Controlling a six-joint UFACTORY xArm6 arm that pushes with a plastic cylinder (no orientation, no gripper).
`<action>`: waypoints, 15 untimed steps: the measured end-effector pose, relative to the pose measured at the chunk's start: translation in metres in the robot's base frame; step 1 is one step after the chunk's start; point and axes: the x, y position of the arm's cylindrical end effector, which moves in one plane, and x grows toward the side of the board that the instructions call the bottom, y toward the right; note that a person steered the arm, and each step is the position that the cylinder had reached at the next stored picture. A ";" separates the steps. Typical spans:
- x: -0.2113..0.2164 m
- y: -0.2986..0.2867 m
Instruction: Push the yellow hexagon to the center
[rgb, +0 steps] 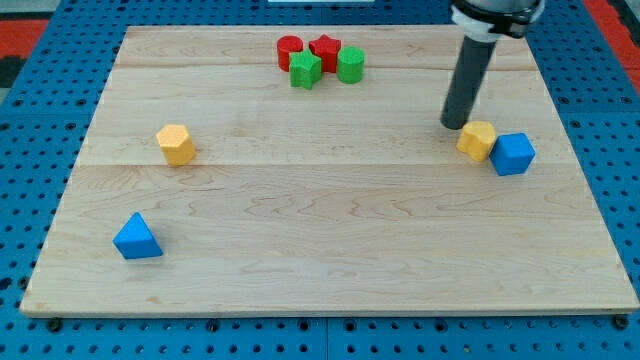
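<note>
Yellow hexagon (176, 144) sits far left; your tip (455, 125) — a bare rod, no claw — touches a yellow block (478, 140) at right.

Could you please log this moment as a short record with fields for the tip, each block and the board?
tip: my tip sits just up-left of the right yellow block, close to touching
right yellow block: near the view's right edge, against the blue cube
yellow hexagon: alone at the view's left, far from my tip
blue triangle: lower left
top cluster: red cylinder, red star, green star, green cylinder
board: wooden board
</note>
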 end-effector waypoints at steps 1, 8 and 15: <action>0.000 -0.101; 0.079 -0.268; 0.076 -0.129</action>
